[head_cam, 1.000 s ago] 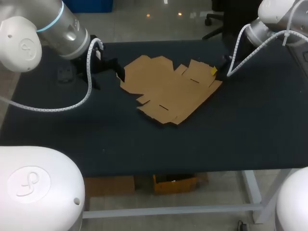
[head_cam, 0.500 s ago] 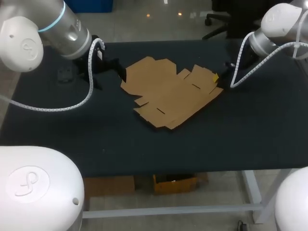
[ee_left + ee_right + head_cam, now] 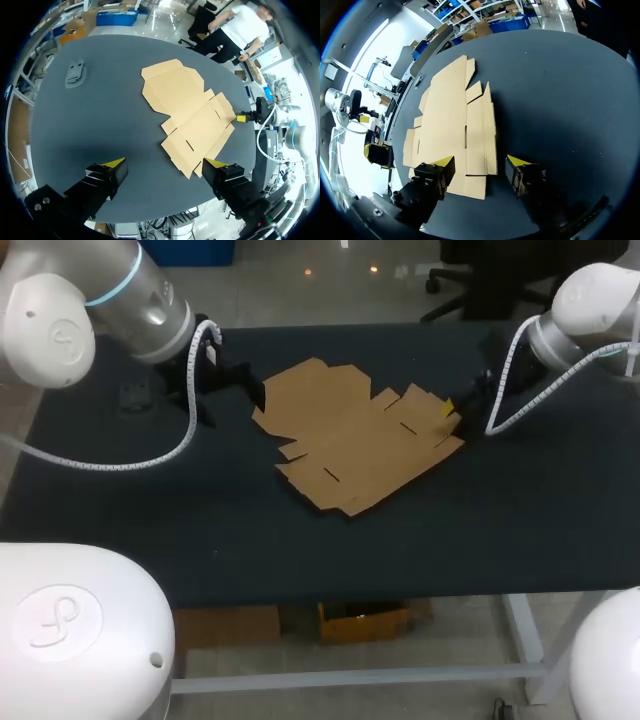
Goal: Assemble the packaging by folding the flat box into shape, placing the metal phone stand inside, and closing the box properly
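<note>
Black table (image 3: pixel 520 530): box (image 3: pixel 350 440) flat, folding unstarted. Right gripper (image 3: pixel 481 162) open over its edge; left gripper (image 3: pixel 164 163) open, clear. Next, probably: raise flap.

One box, one stand, two grippers, one table.
One flat cardboard box (image 3: pixel 192 112) ahead of the fingers, one grey metal phone stand (image 3: pixel 75 73) well apart from it; left gripper (image 3: pixel 164 163) and right gripper (image 3: pixel 481 161), four yellow fingertips (image 3: pixel 116 162) in all; one dark table (image 3: pixel 300 540).
</note>
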Action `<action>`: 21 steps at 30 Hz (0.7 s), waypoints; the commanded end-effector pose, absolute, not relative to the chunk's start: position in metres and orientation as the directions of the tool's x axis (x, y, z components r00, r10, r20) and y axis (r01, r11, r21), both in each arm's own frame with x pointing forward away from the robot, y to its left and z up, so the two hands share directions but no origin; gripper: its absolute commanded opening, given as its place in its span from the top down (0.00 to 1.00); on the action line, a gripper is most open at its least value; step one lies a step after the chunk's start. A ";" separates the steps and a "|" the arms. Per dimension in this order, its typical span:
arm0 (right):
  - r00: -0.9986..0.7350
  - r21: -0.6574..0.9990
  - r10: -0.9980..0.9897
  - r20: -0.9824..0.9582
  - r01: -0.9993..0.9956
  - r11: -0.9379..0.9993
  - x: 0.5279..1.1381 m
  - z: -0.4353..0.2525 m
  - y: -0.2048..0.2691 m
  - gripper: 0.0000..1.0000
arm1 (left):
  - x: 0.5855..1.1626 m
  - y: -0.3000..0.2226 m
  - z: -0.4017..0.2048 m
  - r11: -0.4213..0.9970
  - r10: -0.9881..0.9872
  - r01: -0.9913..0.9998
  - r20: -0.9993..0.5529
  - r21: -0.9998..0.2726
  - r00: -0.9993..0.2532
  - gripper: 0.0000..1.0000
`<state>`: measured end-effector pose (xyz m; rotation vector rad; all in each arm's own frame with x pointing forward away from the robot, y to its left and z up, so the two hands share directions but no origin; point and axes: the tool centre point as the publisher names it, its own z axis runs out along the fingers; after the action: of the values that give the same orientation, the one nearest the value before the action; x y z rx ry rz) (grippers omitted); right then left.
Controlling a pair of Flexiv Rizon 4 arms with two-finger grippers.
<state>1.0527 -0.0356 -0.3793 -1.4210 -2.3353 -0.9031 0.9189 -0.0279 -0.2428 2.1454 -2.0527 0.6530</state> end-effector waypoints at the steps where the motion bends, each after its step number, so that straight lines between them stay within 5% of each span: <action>1: -0.525 0.347 0.677 0.516 0.851 0.395 1.069 -0.368 -0.044 0.00 | 0.922 -0.030 -0.243 -0.086 -0.933 -0.974 0.361 -0.211 0.004 0.00; 21: -0.506 0.303 0.695 0.512 0.863 0.405 1.079 -0.364 -0.041 0.00 | 0.920 -0.037 -0.244 -0.096 -0.931 -0.976 0.363 -0.195 0.019 0.00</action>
<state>1.0711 -0.0448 -0.3657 -1.3783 -2.3604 -0.8115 0.9188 -0.0319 -0.2434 2.1502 -2.0325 0.6354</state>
